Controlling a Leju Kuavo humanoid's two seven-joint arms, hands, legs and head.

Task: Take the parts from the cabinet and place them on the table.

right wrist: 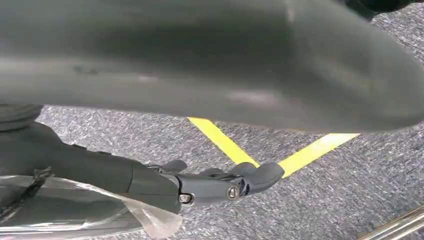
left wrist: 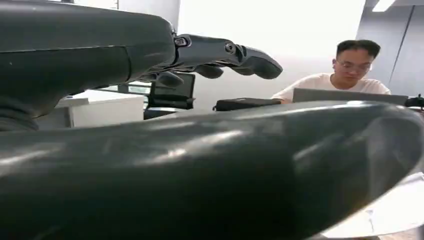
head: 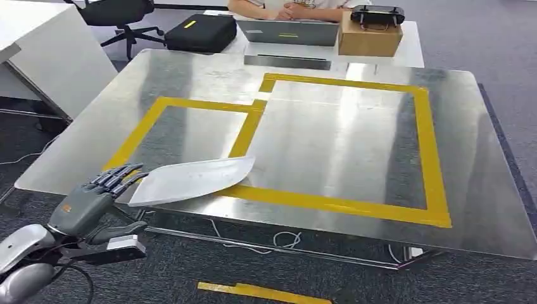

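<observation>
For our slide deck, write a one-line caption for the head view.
Robot's left hand sets a flat, pale grey leaf-shaped part on the steel table marked with yellow tape.

The part [head: 190, 179] lies on the table's [head: 342, 145] near-left edge, just beside the left hand [head: 95, 202].

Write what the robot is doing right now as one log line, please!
step: placing part | left robot hand: at white part's end, grip unclear | part: lying on metal table, front left | right robot hand: over carpet, holding nothing

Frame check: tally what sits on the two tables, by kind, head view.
White curved part: 1
Black case: 1
Laptop: 1
Cardboard box: 1
Black controller on the box: 1
Total: 5
</observation>
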